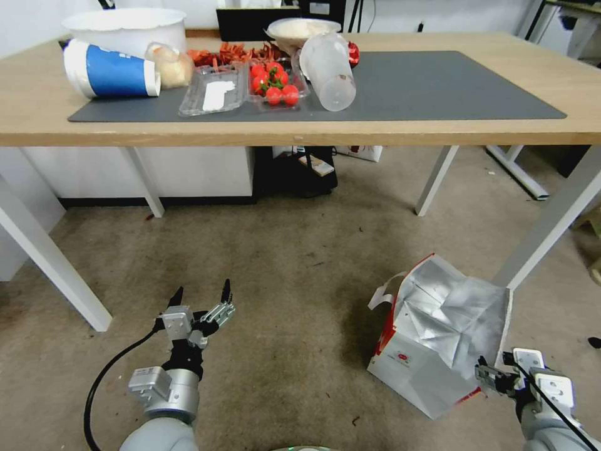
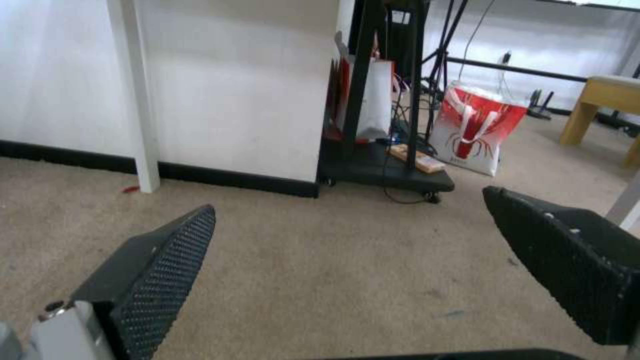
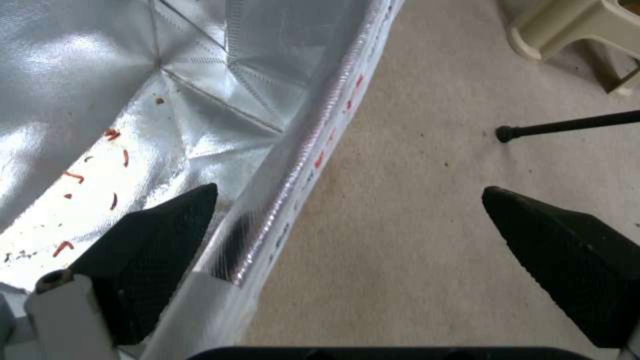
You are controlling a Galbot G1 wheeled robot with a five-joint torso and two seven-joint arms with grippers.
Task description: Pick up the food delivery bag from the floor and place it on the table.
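Currently: right gripper [image 3: 347,220], jaws spread astride bag [image 1: 438,326] rim at 4 o'clock; thin foil may tear. Left gripper [image 1: 201,299] spread, idle.

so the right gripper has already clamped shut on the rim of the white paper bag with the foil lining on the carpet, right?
Not quite. The right gripper is open: in the right wrist view its jaws stand wide apart, straddling the rim of the white paper delivery bag with silver foil lining, one finger inside, the other over the brownish-grey carpet. The bag is indeed on the carpet.
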